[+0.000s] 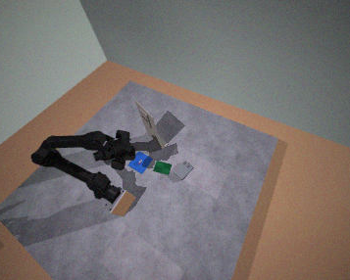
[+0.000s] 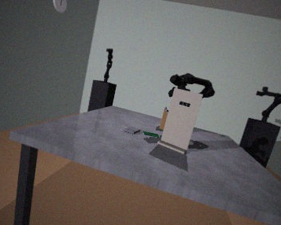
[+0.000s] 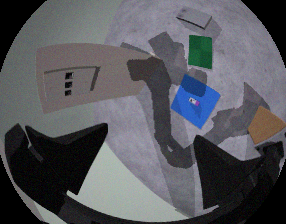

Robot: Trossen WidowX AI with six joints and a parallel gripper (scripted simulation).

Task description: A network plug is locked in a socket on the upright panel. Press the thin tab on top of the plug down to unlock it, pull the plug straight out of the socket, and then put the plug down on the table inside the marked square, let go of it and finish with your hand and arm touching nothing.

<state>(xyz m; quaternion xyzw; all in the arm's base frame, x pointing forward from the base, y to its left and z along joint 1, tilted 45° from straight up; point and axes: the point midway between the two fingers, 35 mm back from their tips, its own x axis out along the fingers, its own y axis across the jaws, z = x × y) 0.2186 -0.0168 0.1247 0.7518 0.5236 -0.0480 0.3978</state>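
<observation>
The beige panel [image 1: 149, 123] [image 2: 180, 127] [image 3: 116, 70] stands upright. Its dark sockets [image 3: 69, 84] look empty in the wrist view. The plug [image 1: 140, 161] [image 3: 194, 101], a tiny white and pink piece, lies on the blue marked square [image 1: 135, 167] [image 3: 209, 97], near its middle and inside its edges. My gripper [image 1: 128, 149] [image 3: 152, 134] is wide open with nothing between its fingers. It hangs above the table beside the panel, clear of the plug and the panel. In the exterior view the panel mostly hides it, and the plug is hidden.
A green flat piece [image 1: 163, 167] [image 2: 151, 134] [image 3: 200, 51] lies beside the blue square. A grey box [image 1: 183, 170] [image 2: 132, 131] [image 3: 194, 19] lies beyond it. A brown-faced block [image 1: 123, 204] [image 2: 164, 119] [image 3: 266, 125] stands near my arm's base. Other arms stand on pedestals behind the table.
</observation>
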